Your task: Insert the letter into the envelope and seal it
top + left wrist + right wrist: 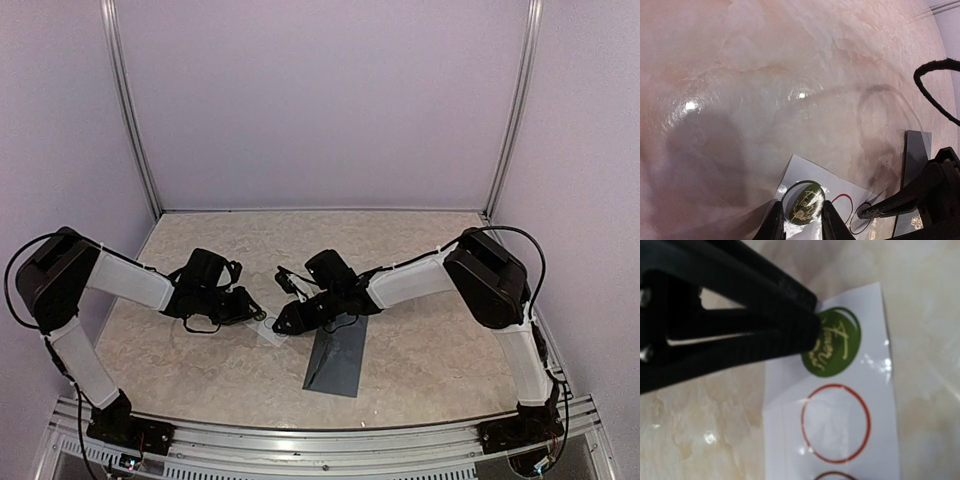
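Note:
The dark blue-grey envelope [337, 360] lies flat near the front middle of the table, and its corner [916, 150] shows in the left wrist view. The letter is out of view. Left of the envelope lies a white sticker strip [270, 332] [875, 405] carrying a green round sticker [805, 202] [837, 342]. My left gripper [258, 312] [801, 205] straddles that sticker with its jaws slightly apart, tips over the sticker's near edge. My right gripper [283, 322] is low over the strip, and one of its fingers [885, 206] rests on it.
An empty red ring [802, 422] and a darker ring below it are printed on the strip. A black cable loop [932, 67] hangs at the right. Pale walls with metal posts [130, 110] enclose the marble-patterned table [420, 250].

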Robot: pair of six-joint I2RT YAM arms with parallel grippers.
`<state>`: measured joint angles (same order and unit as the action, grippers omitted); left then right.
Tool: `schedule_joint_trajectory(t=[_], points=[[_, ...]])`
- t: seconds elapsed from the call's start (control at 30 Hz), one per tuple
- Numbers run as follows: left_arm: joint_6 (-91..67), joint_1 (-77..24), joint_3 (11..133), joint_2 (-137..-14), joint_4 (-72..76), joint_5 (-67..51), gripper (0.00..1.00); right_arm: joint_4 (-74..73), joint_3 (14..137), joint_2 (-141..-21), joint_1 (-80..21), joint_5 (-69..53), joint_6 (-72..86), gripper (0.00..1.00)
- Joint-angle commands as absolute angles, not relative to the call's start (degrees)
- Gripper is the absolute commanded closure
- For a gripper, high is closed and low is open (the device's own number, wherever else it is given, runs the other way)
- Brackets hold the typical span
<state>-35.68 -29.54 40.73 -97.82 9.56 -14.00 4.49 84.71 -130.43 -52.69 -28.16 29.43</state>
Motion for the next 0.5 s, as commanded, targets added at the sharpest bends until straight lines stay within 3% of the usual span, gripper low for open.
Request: schedule_joint_trajectory(t=[0.0, 0.47], points=[[-35.02, -29.18, 41.92, -99.43, 10.69, -15.29, 0.78, 1.23, 85.33, -132.97, -52.26, -27.33, 29.18, 0.71], [-35.94, -29.97, 42.45, -102.24, 11.65, -15.80, 0.88, 0.91, 85.29, -133.33, -51.97, -27.33, 29.28, 0.71]])
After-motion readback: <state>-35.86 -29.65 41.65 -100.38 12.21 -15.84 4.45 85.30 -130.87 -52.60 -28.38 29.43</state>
